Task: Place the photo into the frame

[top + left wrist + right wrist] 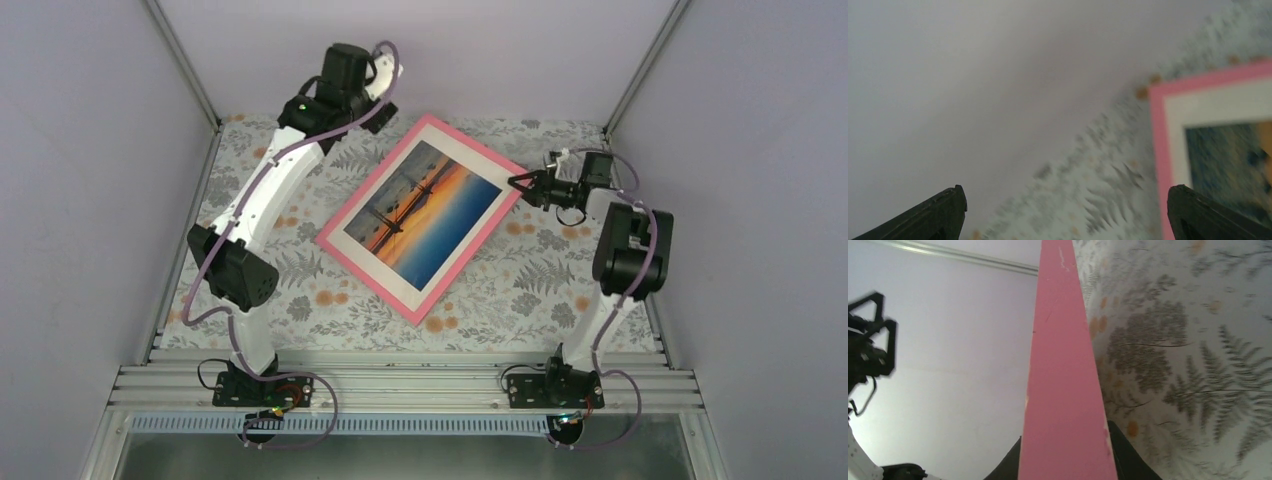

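Note:
The thin pink frame is held slantwise above the middle of the floral table, and the sunset photo sits inside its white mat. My right gripper is shut on the frame's right corner. In the right wrist view the pink edge runs up from between the two dark fingers. My left gripper hangs open and holds nothing, just off the frame's far corner. A blurred part of the photo shows beside its right finger.
A floral cloth covers the table. Grey walls with metal posts close in the back and both sides. The aluminium rail with both arm bases runs along the near edge.

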You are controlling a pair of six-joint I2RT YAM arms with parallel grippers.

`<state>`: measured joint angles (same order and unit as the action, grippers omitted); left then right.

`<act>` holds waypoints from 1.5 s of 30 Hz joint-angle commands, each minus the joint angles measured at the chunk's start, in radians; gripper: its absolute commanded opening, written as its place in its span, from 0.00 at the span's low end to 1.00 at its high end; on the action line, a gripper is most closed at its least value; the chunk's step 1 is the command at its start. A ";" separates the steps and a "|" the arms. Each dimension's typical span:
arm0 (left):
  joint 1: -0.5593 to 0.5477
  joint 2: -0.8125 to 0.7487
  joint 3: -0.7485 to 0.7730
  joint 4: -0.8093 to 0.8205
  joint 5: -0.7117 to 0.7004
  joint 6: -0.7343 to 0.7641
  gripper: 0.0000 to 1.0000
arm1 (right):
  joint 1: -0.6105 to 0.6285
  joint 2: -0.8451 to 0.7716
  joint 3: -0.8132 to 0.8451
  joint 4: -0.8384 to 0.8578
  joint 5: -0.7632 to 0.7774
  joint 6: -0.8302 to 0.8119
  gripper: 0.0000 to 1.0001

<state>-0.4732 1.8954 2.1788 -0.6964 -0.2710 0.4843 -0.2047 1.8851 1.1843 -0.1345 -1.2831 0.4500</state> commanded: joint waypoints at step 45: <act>0.138 0.177 -0.108 -0.174 0.342 -0.099 1.00 | -0.138 0.033 0.349 -0.677 0.677 -0.852 1.00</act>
<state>-0.3714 2.0056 2.0838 -0.8291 -0.0067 0.3908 -0.3309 1.9556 1.5799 -0.6621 -0.5507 -0.2436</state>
